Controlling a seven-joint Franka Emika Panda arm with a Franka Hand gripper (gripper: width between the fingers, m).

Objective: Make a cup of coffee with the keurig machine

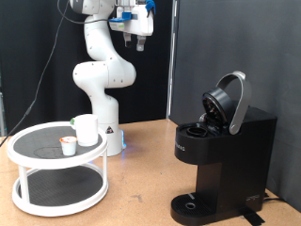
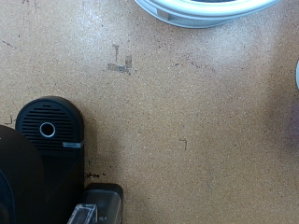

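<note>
The keurig machine (image 1: 226,151) stands at the exterior view's right, matte black, its rounded lid (image 1: 230,99) tipped up and open. The cup (image 1: 87,129), a plain white mug, sits on the top shelf of a round white stand (image 1: 28,155) at the left, beside a small white pod with an orange top (image 1: 68,144). My gripper (image 1: 139,41) hangs high near the top of the exterior view, far above both, with nothing seen between its fingers. The wrist view looks straight down on the machine's round drip tray (image 2: 49,126) and the stand's rim (image 2: 206,11); my fingers do not show there.
The white arm's base (image 1: 108,132) rises just behind the stand. Brown tabletop (image 2: 187,112) lies between the stand and the machine. A black curtain hangs behind the scene.
</note>
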